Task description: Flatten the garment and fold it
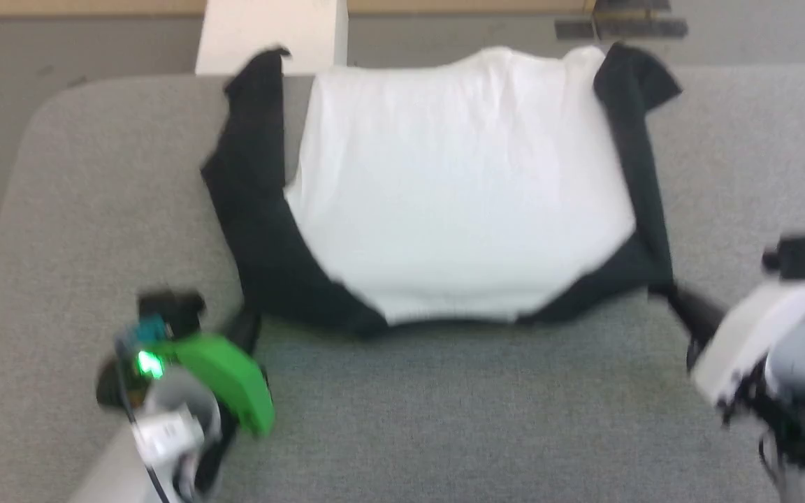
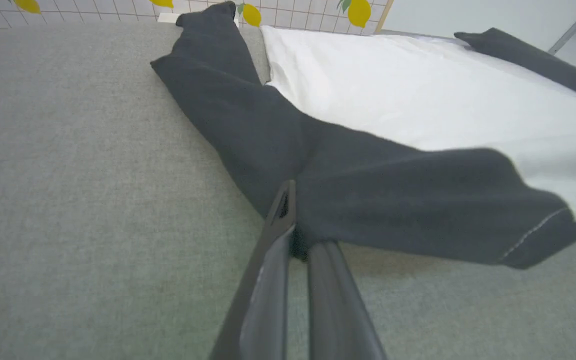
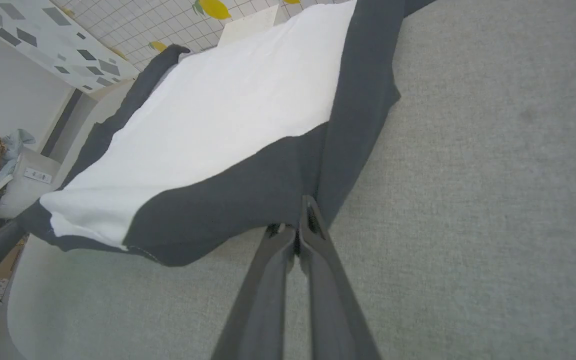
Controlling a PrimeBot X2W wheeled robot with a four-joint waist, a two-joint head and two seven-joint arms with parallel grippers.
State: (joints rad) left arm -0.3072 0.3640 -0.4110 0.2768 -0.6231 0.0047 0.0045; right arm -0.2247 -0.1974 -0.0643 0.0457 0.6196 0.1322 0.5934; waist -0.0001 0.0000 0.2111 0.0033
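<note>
The garment (image 1: 458,202) lies spread on the grey table (image 1: 444,419), white body in the middle, black sleeves running down both sides toward me. My left gripper (image 1: 245,323) is shut on the black fabric at the near left corner; the left wrist view shows its fingers (image 2: 288,235) pinching the dark sleeve (image 2: 368,185). My right gripper (image 1: 678,302) is shut on the near right corner, its fingertips (image 3: 305,225) clamped on the black fabric (image 3: 248,200). The near edge of the garment hangs slightly lifted between the two grips.
A pale block (image 1: 273,35) stands beyond the table's far left edge. The table's rounded left corner (image 1: 46,119) is at the far side. A tiled wall with yellow lemons (image 2: 358,10) lies behind. Bare grey surface stretches in front of the garment.
</note>
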